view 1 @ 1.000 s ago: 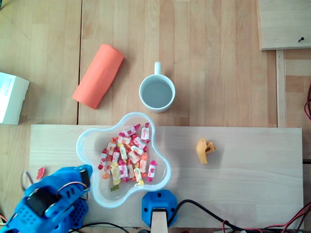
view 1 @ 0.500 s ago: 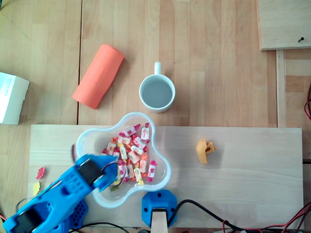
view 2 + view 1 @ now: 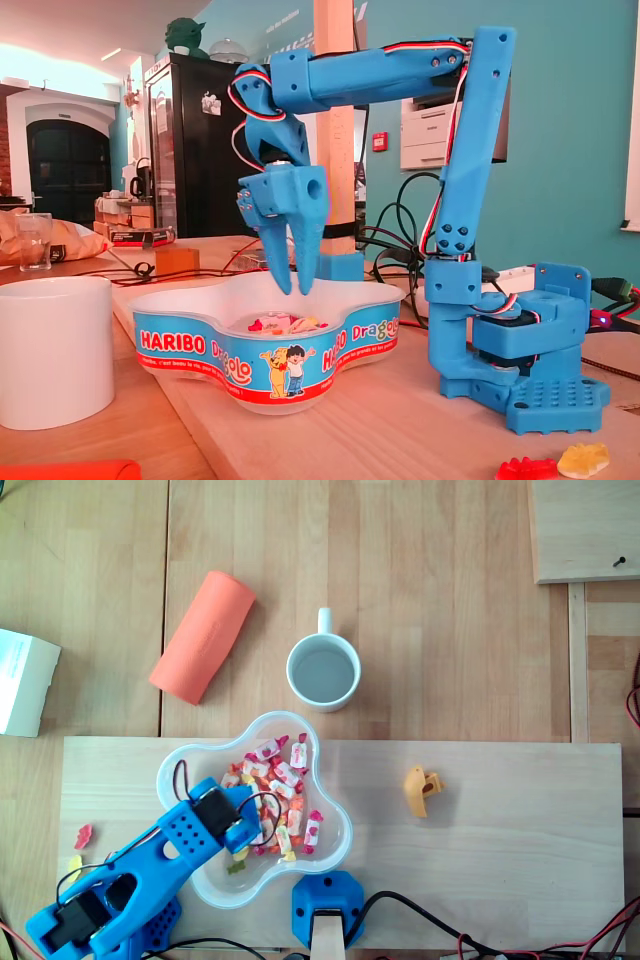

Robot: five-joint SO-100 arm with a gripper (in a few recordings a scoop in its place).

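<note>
Candies (image 3: 285, 780) are lying heaped in the clear lobed bowl (image 3: 335, 825), which is sitting on the wooden board (image 3: 500, 860) at the near side of the bench (image 3: 430, 600). Over the last second the blue arm has been swinging out from the near-left corner of the overhead view, crossing the bowl's left rim, and the gripper (image 3: 243, 815) is now hanging over the left part of the heap. That is putting the fingers (image 3: 284, 280) directly above the sweets rather than off to the side.

In the fixed view the gripper (image 3: 296, 288) is pointing straight down, its tips dipping just inside the bowl's rim and hovering clear of the candies (image 3: 285, 323). The fingers are standing only a sliver apart, with nothing showing between them; they are gripping nothing and touching nothing.

A white mug (image 3: 323, 673) and an orange roll (image 3: 203, 636) are resting farther back, and two loose gummies (image 3: 80, 845) are lying on the board to the left of the bowl.
</note>
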